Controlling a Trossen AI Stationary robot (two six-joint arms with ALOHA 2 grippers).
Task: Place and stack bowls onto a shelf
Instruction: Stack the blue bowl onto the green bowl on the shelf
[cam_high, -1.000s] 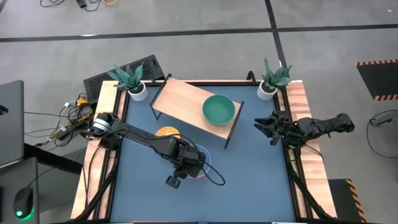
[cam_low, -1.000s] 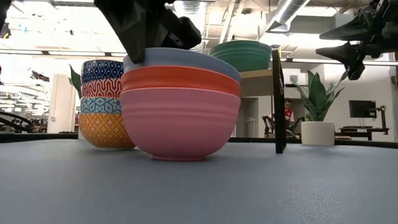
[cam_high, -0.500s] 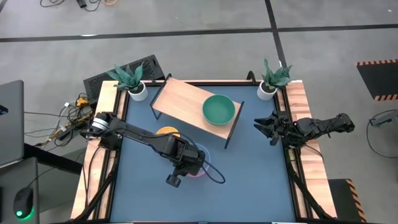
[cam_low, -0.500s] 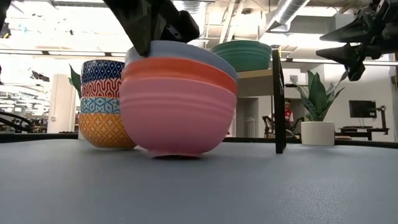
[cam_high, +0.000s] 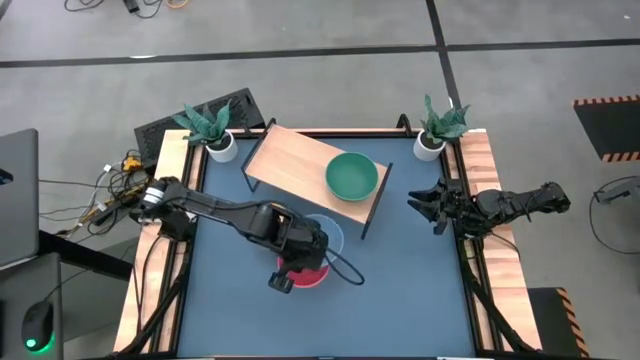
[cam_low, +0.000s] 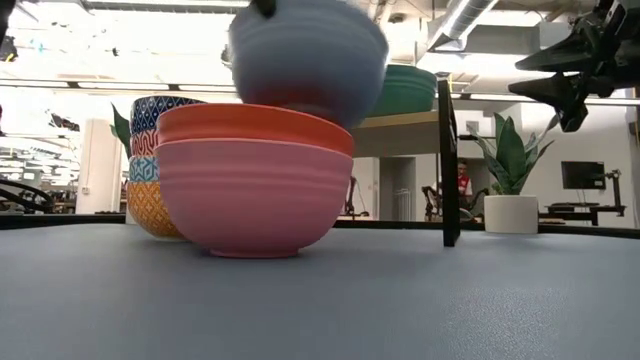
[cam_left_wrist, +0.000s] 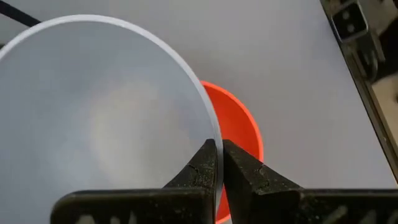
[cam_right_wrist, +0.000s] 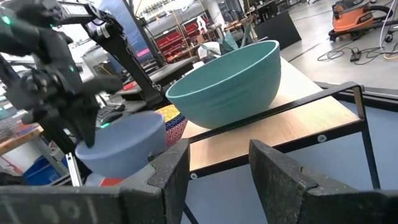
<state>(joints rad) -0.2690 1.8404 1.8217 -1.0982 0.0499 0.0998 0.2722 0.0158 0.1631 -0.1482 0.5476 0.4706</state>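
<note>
My left gripper (cam_high: 304, 252) is shut on a blue-grey bowl (cam_low: 305, 55), held in the air above a red-pink bowl (cam_low: 255, 118) that is nested in a pink bowl (cam_low: 250, 195) on the table. A stack of small patterned bowls (cam_low: 160, 150) stands behind them. The wooden shelf (cam_high: 300, 165) stands toward the far side of the table, and a green bowl (cam_high: 351, 177) rests on its right end. My right gripper (cam_high: 425, 205) hovers open near the table's right edge, right of the shelf. My left gripper pinches the blue-grey bowl's rim (cam_left_wrist: 210, 134), one finger inside the bowl and one outside. The fingers (cam_left_wrist: 239, 168) come from above, pointing down. The bowl is lifted clear, above the red-pink bowl (cam_left_wrist: 239, 121).
Two white pots with green plants (cam_high: 222, 140) (cam_high: 432, 140) stand at the table's far corners. The shelf's left half (cam_high: 285, 158) is bare board. Its black legs (cam_low: 450, 160) stand on the blue table (cam_high: 400, 290). Wooden rails (cam_high: 490, 180) line the table's sides.
My left gripper has risen with the blue-grey bowl, lifting it out of the red-pink bowl and toward the far side. The stack beneath tipped up on one side half a second ago and now sits flat again, slightly shifted.
</note>
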